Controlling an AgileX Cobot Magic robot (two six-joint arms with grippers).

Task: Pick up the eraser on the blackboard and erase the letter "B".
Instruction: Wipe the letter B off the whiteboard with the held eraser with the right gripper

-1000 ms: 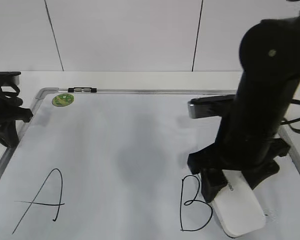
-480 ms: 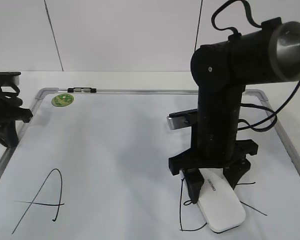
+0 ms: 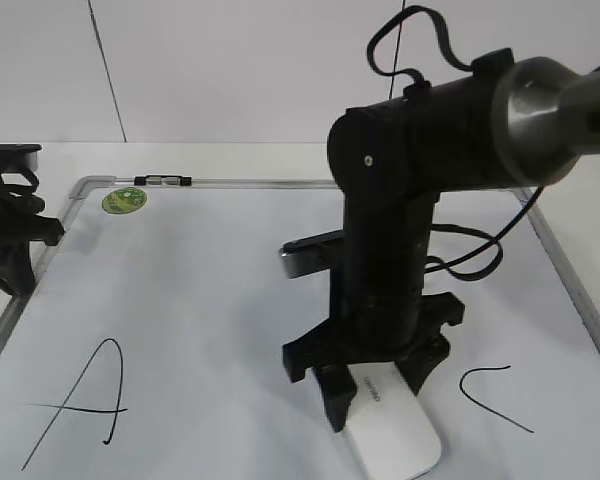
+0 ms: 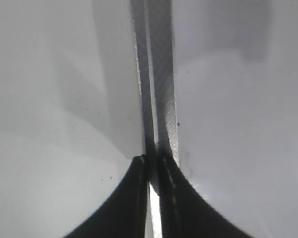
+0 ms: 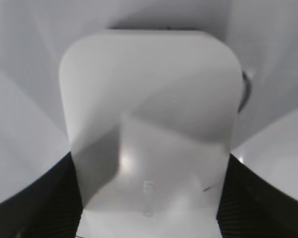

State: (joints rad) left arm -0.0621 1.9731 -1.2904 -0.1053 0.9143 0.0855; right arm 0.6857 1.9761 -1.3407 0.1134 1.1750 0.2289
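My right gripper (image 3: 377, 388) is shut on the white eraser (image 3: 392, 432) and holds it flat on the blackboard (image 3: 230, 270) near the front edge. The right wrist view shows the eraser (image 5: 149, 124) between the black fingers (image 5: 149, 198). No whole letter "B" shows; the arm and eraser cover part of the spot where it stood. A short dark stroke (image 5: 244, 91) lies by the eraser's right edge; I cannot tell which letter it belongs to. My left gripper (image 3: 15, 245) rests at the board's left frame, fingers (image 4: 152, 163) shut over the silver frame (image 4: 159, 99).
A black "A" (image 3: 80, 400) is at the front left. An angled "C" stroke (image 3: 493, 396) lies right of the eraser. A green round sticker (image 3: 126, 199) sits at the back left corner. A cable (image 3: 460, 255) hangs off the right arm.
My right arm has swept the eraser leftward across the "B". Most of its strokes no longer show. The "C" stroke to the right has come into view. The left arm has not moved.
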